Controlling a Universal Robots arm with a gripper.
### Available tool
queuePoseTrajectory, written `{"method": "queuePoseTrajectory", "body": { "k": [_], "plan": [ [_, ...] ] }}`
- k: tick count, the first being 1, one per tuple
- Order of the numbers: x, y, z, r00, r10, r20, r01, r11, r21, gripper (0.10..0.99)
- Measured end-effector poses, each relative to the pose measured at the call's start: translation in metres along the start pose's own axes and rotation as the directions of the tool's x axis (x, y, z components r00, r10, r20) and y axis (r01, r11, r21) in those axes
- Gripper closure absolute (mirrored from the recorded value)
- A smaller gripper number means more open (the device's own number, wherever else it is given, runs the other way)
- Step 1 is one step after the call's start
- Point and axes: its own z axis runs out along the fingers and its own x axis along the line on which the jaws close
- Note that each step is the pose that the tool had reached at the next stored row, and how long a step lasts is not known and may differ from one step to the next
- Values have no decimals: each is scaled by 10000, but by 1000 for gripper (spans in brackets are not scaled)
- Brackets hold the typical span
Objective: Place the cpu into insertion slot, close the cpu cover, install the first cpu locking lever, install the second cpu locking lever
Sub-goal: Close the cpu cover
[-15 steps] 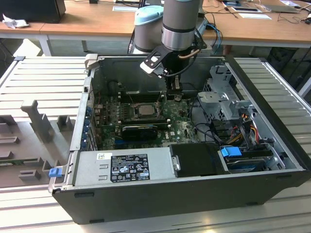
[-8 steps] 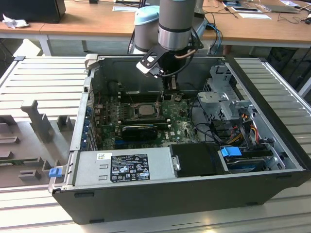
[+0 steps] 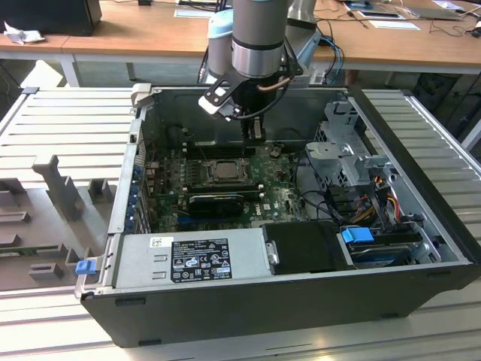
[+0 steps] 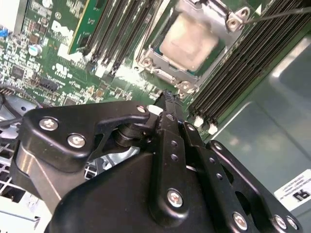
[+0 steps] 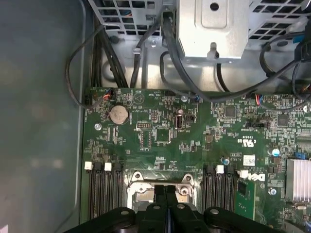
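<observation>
Open computer case (image 3: 285, 301) lying on side on ribbed metal worktop (image 3: 68, 128); arm reaches down into it from above. End effector (image 3: 255, 138) hangs over the green motherboard (image 5: 160, 131), just beside the insertion slot (image 3: 199, 173) on the exterior view's right, tips a little above the board. Fingers (image 5: 159, 194) clenched flat against each other, nothing between them; the same in both wrist views, the tips (image 4: 167, 94) forming one narrow black blade. Cpu (image 4: 192, 41) sits in the slot, pale silvery top facing up, also visible from the exterior view (image 3: 223, 170). Cpu cover (image 4: 164, 73) lies down around the chip, its metal frame bordering the silvery square, with screw heads at the corners. Thin wire locking lever (image 4: 277, 14) runs away from one corner of the frame; cannot tell whether it is latched. Long black memory slots (image 4: 228, 73) flank the socket on both sides. Round coin cell (image 5: 118, 114) on the board, well apart from the socket. Grey drive cage (image 5: 214, 24) and black cable bundles beyond the board's far edge. Labelled power supply (image 3: 192, 256) along the case's near wall.
</observation>
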Motion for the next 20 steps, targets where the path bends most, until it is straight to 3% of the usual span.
{"method": "queuePoseTrajectory", "body": {
  "k": [2, 4, 7, 13, 20],
  "plan": [
    [2, -36, 12, 10000, 2, -5, -2, 10000, -3, 980],
    [0, -59, 88, 10000, -10, -1, 10, 10000, 0, 980],
    [1, -117, 130, 10000, -44, -5, 44, 10000, 38, 980],
    [6, -254, 139, 10000, -63, -8, 63, 10000, 63, 980],
    [9, -354, 135, 10000, -63, -6, 63, 10000, 65, 980]
  ]
}}
